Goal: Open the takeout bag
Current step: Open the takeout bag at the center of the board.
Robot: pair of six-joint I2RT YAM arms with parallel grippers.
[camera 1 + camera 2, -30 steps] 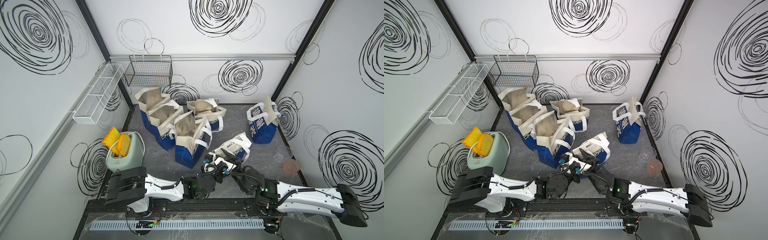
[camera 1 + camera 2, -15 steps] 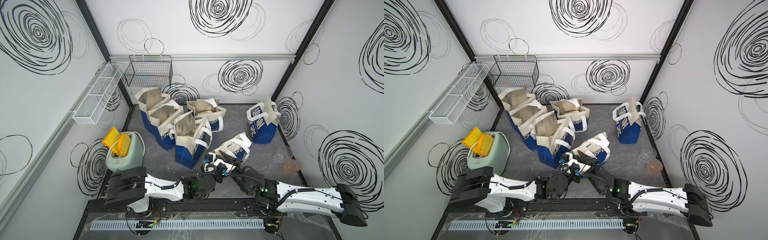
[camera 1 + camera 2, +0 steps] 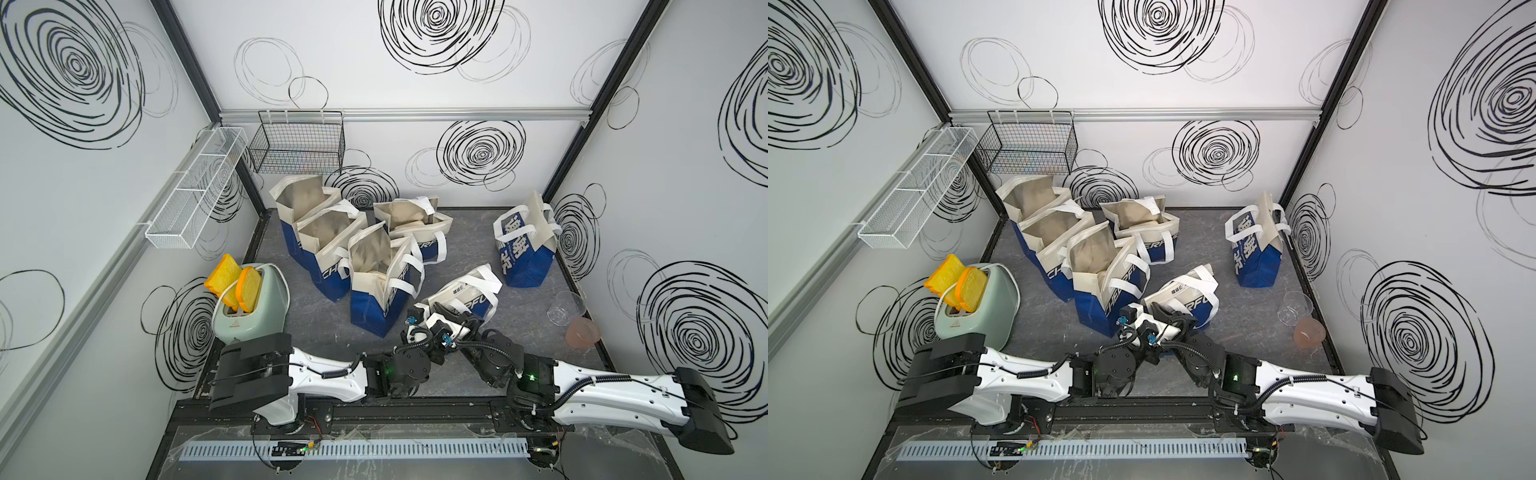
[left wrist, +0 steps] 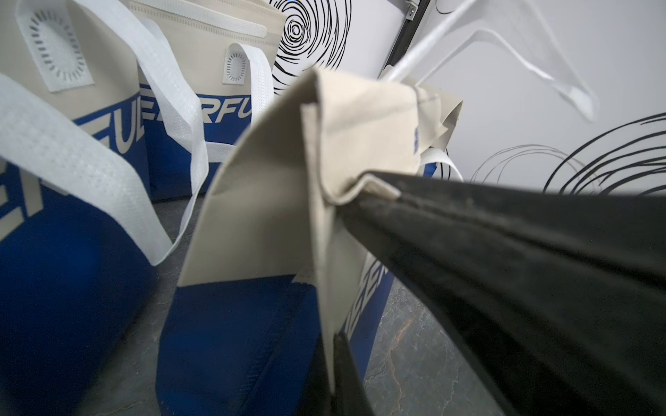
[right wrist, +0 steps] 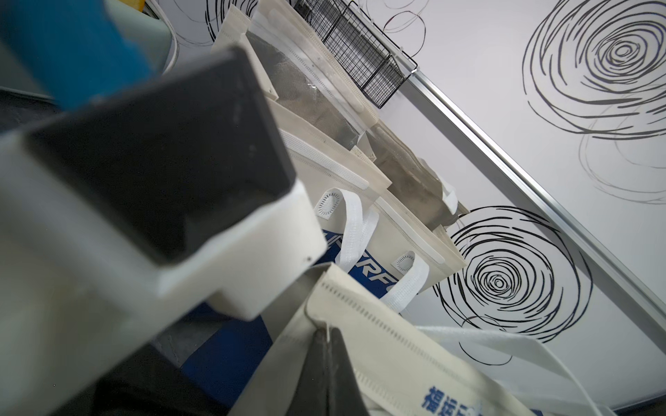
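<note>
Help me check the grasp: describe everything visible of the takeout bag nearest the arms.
The takeout bag is nonwoven-looking fabric, cream on top and blue below, with printed lettering and white strap handles. It stands tilted on the grey table, folded flat, mouth closed. The left end effector and right end effector are each shut on its cream top edge.

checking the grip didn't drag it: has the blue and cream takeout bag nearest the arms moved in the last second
No. The blue and cream takeout bag sits as far from the clear plastic cup as before.
</note>
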